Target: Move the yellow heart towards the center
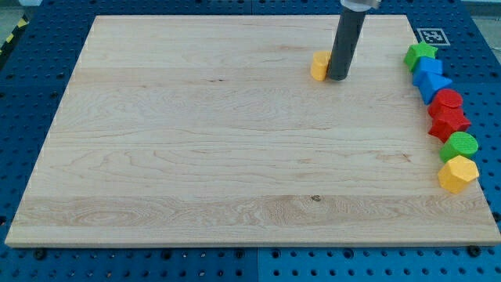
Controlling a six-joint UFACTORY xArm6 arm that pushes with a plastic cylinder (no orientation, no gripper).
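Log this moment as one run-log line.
my tip: touching yellow heart, on its right | heart: top of board, right of center | not yet centered

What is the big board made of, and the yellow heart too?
The board looks like pale, smooth wood: grain lines and a small knot show. The yellow heart, just left of my tip, seems matte plastic or painted wood; its even colour leaves that open.

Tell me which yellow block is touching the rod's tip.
The yellow heart, just left of my tip near the view's top; the yellow hexagon sits far off at the right edge.
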